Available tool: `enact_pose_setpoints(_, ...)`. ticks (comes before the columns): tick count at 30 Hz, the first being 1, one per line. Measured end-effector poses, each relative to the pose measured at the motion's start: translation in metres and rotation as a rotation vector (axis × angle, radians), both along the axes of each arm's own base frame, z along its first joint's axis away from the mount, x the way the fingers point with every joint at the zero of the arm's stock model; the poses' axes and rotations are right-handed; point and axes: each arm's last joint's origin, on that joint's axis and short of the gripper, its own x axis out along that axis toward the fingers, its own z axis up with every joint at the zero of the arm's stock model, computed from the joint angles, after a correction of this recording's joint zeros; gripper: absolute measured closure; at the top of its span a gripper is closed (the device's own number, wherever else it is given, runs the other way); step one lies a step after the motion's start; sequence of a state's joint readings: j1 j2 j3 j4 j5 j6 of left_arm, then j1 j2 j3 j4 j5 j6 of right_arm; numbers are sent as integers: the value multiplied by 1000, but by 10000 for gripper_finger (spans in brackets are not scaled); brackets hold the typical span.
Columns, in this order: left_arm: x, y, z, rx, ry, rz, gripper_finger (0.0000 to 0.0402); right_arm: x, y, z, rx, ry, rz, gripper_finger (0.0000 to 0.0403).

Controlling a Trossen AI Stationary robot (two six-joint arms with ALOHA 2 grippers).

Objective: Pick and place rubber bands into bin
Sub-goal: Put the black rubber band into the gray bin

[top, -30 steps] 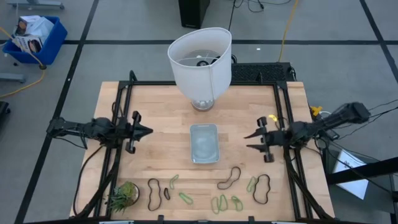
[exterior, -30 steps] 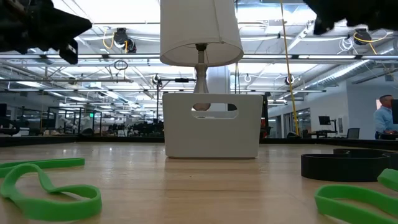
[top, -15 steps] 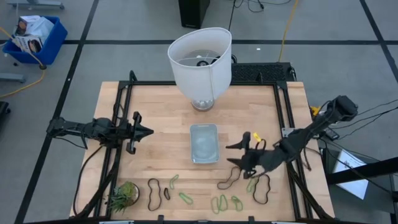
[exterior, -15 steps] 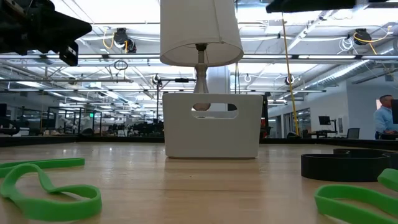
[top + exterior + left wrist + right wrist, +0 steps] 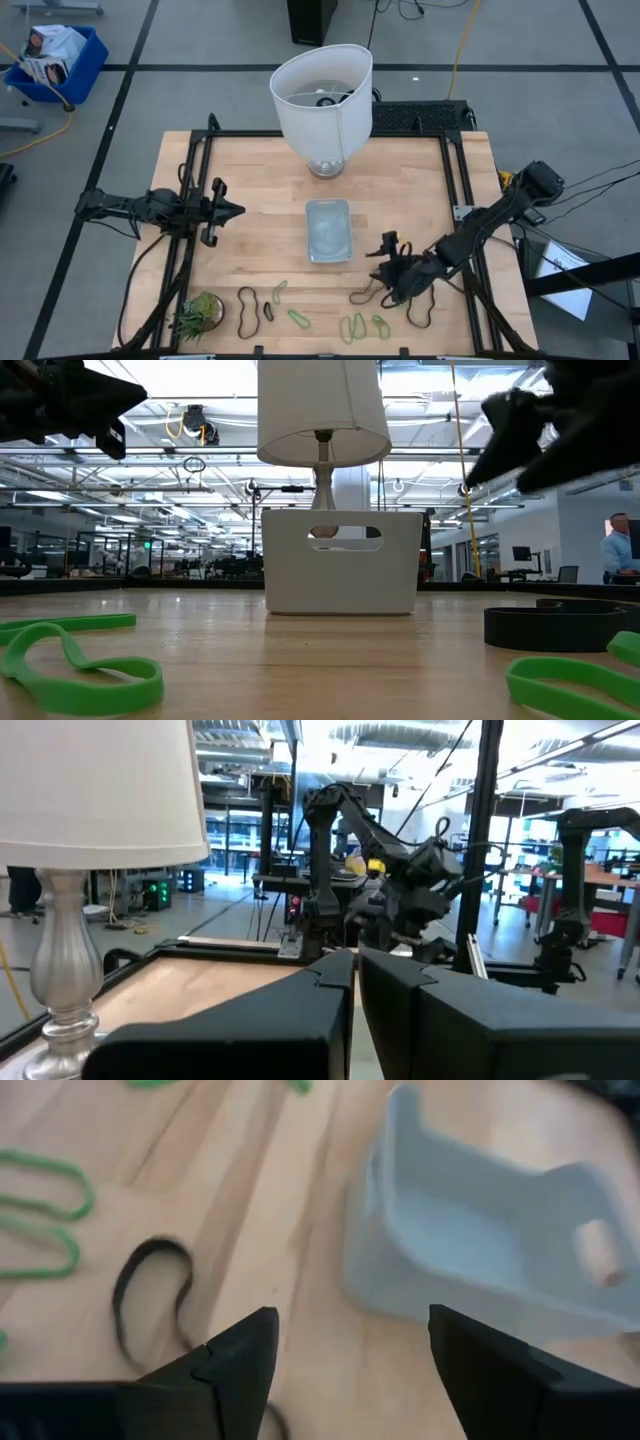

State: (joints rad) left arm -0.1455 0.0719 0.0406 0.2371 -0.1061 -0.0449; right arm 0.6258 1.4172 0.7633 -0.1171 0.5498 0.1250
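Since the earlier frames the right arm has swung from the table's right edge inward and down toward the near side; the right gripper [image 5: 385, 268] now hovers low over the wood, between the bin [image 5: 329, 229] and the row of rubber bands, while the left arm has stayed parked. In the high view a dark brown rubber band [image 5: 368, 287] lies just nearer the table's front edge than the gripper, its long axis running diagonally, slanting away from the bin toward the front. The right wrist view shows that dark loop [image 5: 150, 1292] on the wood ahead of the fingertips, slightly to one side of the gap, with the pale bin [image 5: 470, 1255] to the right of it. The fingers [image 5: 225, 1365] stand wide apart, holding and touching nothing. The right arm is clearly the nearer one. The left gripper [image 5: 232, 211] waits at the left rail, far from every band, its fingers closed together and empty in its own wrist view. Light-green rubber bands [image 5: 355, 326] lie scattered along the front edge. No band appears inside the bin as yet.
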Motion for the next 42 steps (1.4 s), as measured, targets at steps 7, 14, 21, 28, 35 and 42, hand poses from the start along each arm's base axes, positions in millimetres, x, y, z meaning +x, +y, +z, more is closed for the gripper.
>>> enact_pose_setpoints(7, 0, 0, 0, 20, 3, 4, 376, -1, -6, -24, 75, 134, 26, 159)
enact_pose_setpoints(14, 0, 0, -1, 16, 10, 3, 376, 6, -8, -44, 105, 234, 50, 160)
enact_pose_setpoints(21, 0, 0, -1, 11, 10, 2, 376, 11, -7, -67, 54, 314, 83, 161)
enact_pose_setpoints(28, 0, 0, -2, 12, 19, 2, 376, 12, -6, -75, 55, 333, 91, 172)
enact_pose_setpoints(35, 1, 0, -3, 14, 29, 2, 376, 11, -4, -74, 105, 368, 135, 257)
enact_pose_setpoints(42, 1, 0, -3, 14, 29, 2, 376, 12, -3, -74, 146, 372, 164, 389)
